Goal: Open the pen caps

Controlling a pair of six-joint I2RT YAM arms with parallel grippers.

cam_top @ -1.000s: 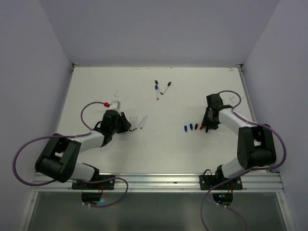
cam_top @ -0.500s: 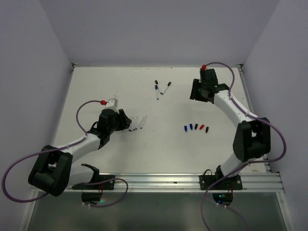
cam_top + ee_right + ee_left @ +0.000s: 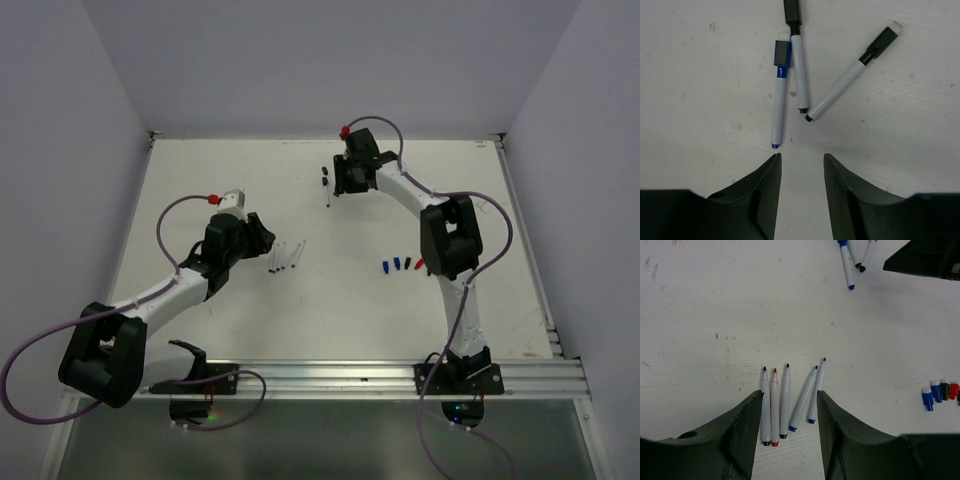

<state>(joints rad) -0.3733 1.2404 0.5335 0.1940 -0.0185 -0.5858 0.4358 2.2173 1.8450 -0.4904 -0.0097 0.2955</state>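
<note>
Three capped pens lie at the far middle of the table [image 3: 200, 180]. In the right wrist view they carry a blue cap [image 3: 782, 52], a black cap [image 3: 792, 11] and a black cap with a white end [image 3: 883, 39]. My right gripper [image 3: 801, 156] is open and empty, just short of their tail ends; it also shows in the top view [image 3: 340, 185]. A row of loose pen caps [image 3: 400, 265], blue, black and red, lies at the right. My left gripper [image 3: 789, 392] is open and empty above several uncapped white pens [image 3: 786, 400].
The right arm's forearm [image 3: 445, 235] hangs over the right end of the loose cap row. The loose caps show at the right edge of the left wrist view [image 3: 940, 391]. White walls close in the table on three sides.
My right arm has swung from the loose cap row up and left to the three capped pens at the far middle. My left gripper has shifted slightly by the uncapped pens.
</note>
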